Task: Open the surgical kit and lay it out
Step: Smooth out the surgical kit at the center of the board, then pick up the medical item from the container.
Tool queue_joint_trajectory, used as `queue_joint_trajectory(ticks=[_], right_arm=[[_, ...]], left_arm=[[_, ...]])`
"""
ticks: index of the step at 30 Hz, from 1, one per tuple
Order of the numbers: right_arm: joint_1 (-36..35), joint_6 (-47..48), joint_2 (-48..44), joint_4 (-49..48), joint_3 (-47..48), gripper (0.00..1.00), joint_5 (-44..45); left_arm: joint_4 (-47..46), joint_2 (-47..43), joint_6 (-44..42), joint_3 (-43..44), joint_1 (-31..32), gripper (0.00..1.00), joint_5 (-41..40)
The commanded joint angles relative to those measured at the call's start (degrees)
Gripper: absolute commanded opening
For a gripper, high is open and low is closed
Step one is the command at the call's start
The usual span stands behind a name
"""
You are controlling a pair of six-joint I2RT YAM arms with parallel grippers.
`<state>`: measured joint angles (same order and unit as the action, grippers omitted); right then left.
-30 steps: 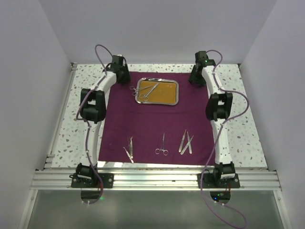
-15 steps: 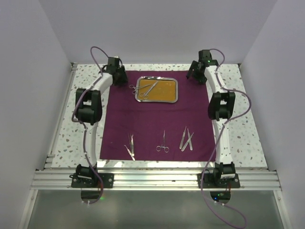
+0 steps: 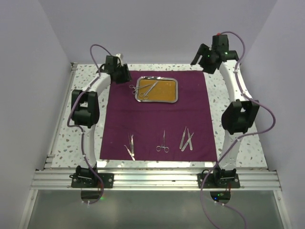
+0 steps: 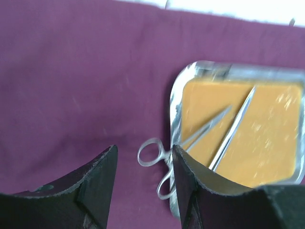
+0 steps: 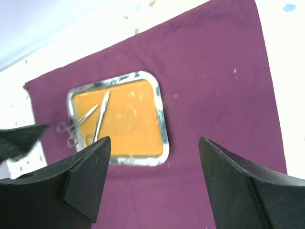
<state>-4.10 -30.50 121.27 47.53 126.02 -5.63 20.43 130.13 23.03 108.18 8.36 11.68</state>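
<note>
The left fingers (image 4: 95, 186) hang spread near the forceps (image 4: 159, 164), whose rings overhang the tray (image 3: 164, 93) rim — probably lined up to lift them out. On the unfolded cloth (image 3: 157, 121) lie tweezers (image 3: 129, 146) and scissors (image 3: 162, 146); the right fingers (image 5: 81, 176), spread wide, hover high — out of the way.

A white table (image 3: 64, 138) flecked with small dark and coloured specks filled the floor of a plain white-walled booth. One thing lay directly on it: a dark purple cloth (image 3: 152, 119), spread flat and roughly square, covering the middle of the surface. Bare speckled table showed as a band down each side of the cloth and as a narrow strip beyond its far edge. An aluminium rail (image 3: 152, 179) ran along the table's near edge, just beyond the cloth's near hem.
</note>
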Motion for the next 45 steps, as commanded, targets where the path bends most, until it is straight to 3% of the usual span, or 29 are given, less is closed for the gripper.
queue_joint_trajectory(ticks=[1, 4, 13, 20, 30, 45], right_arm=[[0.1, -0.1, -7.6, -0.2, -8.6, 0.79, -1.8], [0.1, 0.3, -12.1, -0.7, -14.4, 0.79, -1.5], [0.1, 1.4, -18.5, -0.9, -21.2, 0.79, -0.4], [0.1, 1.9, -19.1, -0.1, -21.2, 0.79, 0.3], [0.1, 2.8, -18.8, 1.6, -21.1, 0.79, 1.8], [0.1, 3.6, -18.6, 3.1, -20.5, 0.79, 3.0]], left_arm=[[-4.1, -4.0, 0.8, -7.3, -0.3, 0.53, 7.0], [-7.5, -7.0, 1.9, -13.0, -0.4, 0.53, 8.5], [-12.3, -8.5, 4.0, -18.0, -0.7, 0.51, 12.7], [-13.2, -7.3, 5.4, -17.5, -0.7, 0.49, 15.0], [-13.2, -5.4, 5.4, -18.5, -0.7, 0.38, 18.5], [-12.5, -3.8, 3.3, -19.7, -0.7, 0.37, 17.1]])
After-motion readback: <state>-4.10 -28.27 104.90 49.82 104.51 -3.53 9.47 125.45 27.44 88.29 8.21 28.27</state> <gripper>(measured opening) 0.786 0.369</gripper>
